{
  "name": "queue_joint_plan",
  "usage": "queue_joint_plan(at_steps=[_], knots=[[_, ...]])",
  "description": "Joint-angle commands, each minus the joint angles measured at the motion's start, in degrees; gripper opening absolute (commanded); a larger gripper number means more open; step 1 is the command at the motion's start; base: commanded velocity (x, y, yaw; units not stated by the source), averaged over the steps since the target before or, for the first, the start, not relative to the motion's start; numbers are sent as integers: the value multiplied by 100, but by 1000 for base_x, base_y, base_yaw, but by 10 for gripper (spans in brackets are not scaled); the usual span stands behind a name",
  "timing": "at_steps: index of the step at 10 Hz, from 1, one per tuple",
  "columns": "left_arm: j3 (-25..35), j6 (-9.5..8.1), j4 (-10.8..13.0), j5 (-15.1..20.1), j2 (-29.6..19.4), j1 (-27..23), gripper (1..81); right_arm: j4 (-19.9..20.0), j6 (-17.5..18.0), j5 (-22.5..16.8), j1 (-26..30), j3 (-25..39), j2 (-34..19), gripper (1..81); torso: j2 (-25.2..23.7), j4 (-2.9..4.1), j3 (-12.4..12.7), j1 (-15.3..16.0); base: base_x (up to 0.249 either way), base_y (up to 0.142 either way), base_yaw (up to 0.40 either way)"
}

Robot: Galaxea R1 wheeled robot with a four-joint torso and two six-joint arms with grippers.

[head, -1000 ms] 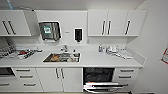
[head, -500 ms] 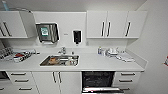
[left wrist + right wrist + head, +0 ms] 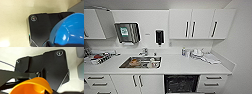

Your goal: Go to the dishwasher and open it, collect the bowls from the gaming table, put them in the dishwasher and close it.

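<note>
— Where is the dishwasher right now?

— Straight ahead of my head camera, low at about six o'clock, a little toward five. It sits under the white counter, its door down and the dark inside on show, with drawers on its three o'clock side and cabinet doors at its nine o'clock.

— And the bowls?

— A bright blue bowl looms large in my left wrist view, tilted, its rim and glossy inside facing the camera, right up against my wrist plate. In my right wrist view an orange bowl sits just as close, rim up.

— Are your jaws clenched on them?

— I cannot tell. My fingers are hidden in both wrist views, so whether they grasp the bowls or stand released is not visible.

— What else is on the counter?

— The sink at about eight o'clock from the middle of the head view, with items inside and a tap behind it. White dishes stand toward three o'clock, and a dish rack at nine o'clock.
</note>
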Motion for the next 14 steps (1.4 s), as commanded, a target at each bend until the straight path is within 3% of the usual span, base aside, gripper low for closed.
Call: queue_joint_plan(at_steps=[1, 14], knots=[[-50, 38, 5, 187, -89, -198, 10, -40, -18, -255, 170, 15, -50, 10, 0, 0, 0, 0, 136, 0, 0], [-50, 38, -4, 178, -97, -190, 10, -40, -18, -255, 187, 6, -41, 10, 0, 0, 0, -3, 119, 0, 0]])
